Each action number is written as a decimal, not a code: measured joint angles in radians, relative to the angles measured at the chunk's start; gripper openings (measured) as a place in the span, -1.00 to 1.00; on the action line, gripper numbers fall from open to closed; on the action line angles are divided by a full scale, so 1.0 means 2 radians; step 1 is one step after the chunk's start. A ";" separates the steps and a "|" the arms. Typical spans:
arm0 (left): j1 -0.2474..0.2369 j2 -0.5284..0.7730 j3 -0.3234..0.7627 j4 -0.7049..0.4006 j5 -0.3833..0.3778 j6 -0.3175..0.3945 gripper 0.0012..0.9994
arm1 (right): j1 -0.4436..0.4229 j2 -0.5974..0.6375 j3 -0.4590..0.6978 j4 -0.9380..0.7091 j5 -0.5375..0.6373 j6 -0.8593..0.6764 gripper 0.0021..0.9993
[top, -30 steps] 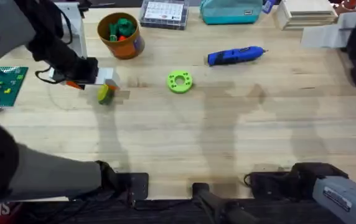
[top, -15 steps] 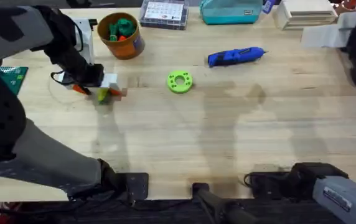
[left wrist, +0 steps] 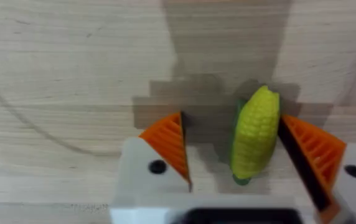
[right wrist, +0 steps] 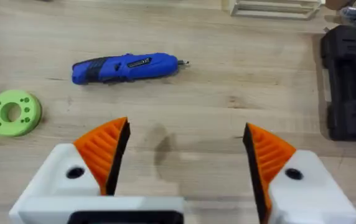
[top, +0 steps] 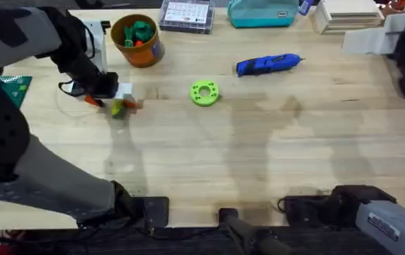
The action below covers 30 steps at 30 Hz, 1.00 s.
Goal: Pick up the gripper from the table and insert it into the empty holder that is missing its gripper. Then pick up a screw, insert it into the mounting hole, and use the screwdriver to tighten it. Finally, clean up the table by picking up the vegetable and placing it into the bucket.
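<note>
At the far left of the table [top: 259, 163], the left gripper [top: 121, 105] is positioned low over the vegetable [top: 118, 108], a small yellow ear of toy corn. In the left wrist view the vegetable [left wrist: 256, 134] is seen between the orange ribbed pads [left wrist: 312, 152]: it lies against one pad, while a clear gap remains to the other. The jaws are therefore held partly open and the grasp is not yet closed.

Compared with the frame one second earlier, the left arm is displaced slightly toward the near side and to the right, and the gripper is brought closer around the vegetable. Over the last half second almost no further displacement is recorded. It is judged that the approach is complete and that closure is the next required action.

The bucket [top: 138, 40] is located just beyond the gripper, on the far side, so only a short transfer is expected. The screwdriver [top: 268, 64] and the green ring [top: 204, 93] are unchanged in position on the table. The right gripper [right wrist: 184, 155] is held wide open and empty near the right side.
</note>
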 joint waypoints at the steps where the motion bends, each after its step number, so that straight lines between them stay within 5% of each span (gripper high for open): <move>1: 0.000 0.000 0.000 0.000 0.000 -0.001 0.66 | 0.000 0.000 0.000 0.000 0.000 0.000 0.99; 5: 0.000 0.000 0.000 -0.002 -0.008 -0.003 -0.40 | 0.000 0.000 0.000 0.000 0.000 0.000 0.99; 8: 0.001 0.000 0.001 -0.002 -0.009 -0.003 -0.72 | 0.000 0.000 0.000 0.000 0.000 0.000 0.99; 13: 0.000 0.000 0.001 -0.001 -0.009 -0.003 -0.92 | 0.000 0.000 0.000 0.000 0.000 0.000 0.99; 19: 0.000 0.000 0.016 -0.029 0.004 -0.004 -0.93 | 0.000 0.000 0.000 0.000 0.000 0.000 0.99; 30: 0.000 0.001 0.194 -0.055 0.073 -0.026 -0.93 | 0.000 0.000 0.000 0.000 0.000 0.000 0.99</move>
